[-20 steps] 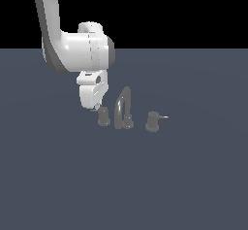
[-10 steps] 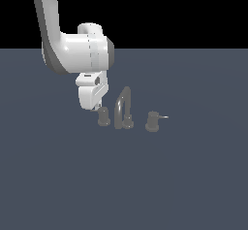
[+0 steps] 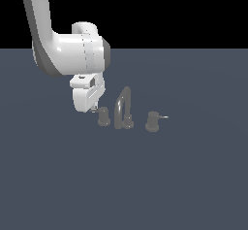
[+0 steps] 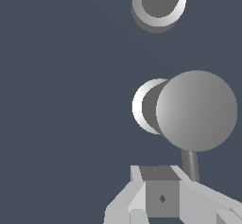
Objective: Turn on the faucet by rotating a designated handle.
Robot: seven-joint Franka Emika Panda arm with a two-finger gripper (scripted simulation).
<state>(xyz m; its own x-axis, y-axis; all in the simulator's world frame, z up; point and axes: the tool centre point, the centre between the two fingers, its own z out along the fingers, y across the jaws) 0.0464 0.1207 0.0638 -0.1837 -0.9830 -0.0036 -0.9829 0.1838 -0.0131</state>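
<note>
Pincer (image 3: 94, 109) beside handle (image 3: 103, 117) (contact unclear)

The faucet (image 3: 123, 108) looks like dull grey metal with a soft, brushed-looking sheen along its arched spout. The handle (image 3: 103, 117) has the same matt grey metal look; in the wrist view its round cap (image 4: 196, 109) is smooth, with a gentle gradient rather than a sharp highlight. The arm's shell (image 3: 72, 54) reads as glossy white plastic. The hand (image 4: 163, 198) is smooth, pale grey, faceted plastic. The worktop (image 3: 193, 185) is a flat, matt slate-blue, without texture.
</note>
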